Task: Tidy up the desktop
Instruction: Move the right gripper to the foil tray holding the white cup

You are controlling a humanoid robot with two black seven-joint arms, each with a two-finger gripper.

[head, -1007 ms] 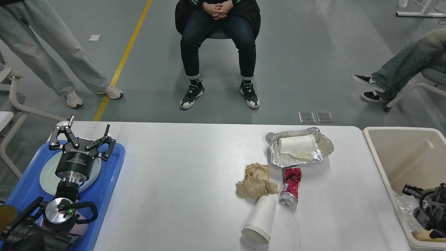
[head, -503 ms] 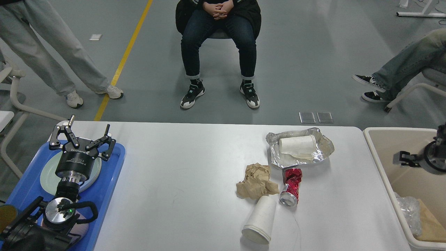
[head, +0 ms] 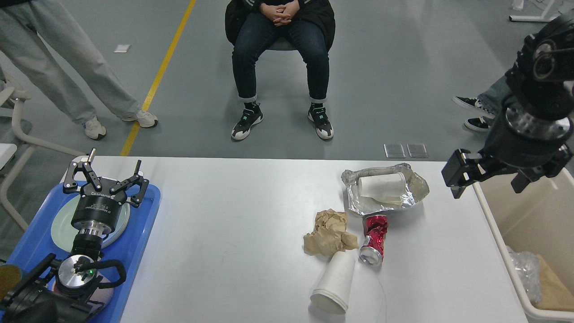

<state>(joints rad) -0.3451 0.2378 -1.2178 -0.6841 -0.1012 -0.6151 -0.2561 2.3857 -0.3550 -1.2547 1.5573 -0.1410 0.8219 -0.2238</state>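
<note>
The white desktop [head: 233, 233] holds litter on its right half: a crumpled brown paper [head: 329, 232], a crushed red can [head: 373, 240], a white paper cup [head: 334, 282] lying on its side, and a foil tray [head: 410, 197] with another white cup [head: 381, 185] lying in it. My left gripper [head: 106, 174] is open and empty, above a pale plate [head: 60, 229] in the blue tray [head: 139, 242]. My right gripper [head: 489, 178] is raised over the desktop's right edge, right of the foil tray, with its fingers spread and nothing in them.
A beige bin [head: 495, 226] stands against the desktop's right edge, with clear plastic [head: 522, 269] and brown paper [head: 549, 287] inside. A person sits beyond the far edge [head: 280, 58]; other legs are visible at far left and right.
My right arm has come up out of the beige bin and moved up and left, from deep in the bin to above its left rim. The left arm and the litter have not moved.
</note>
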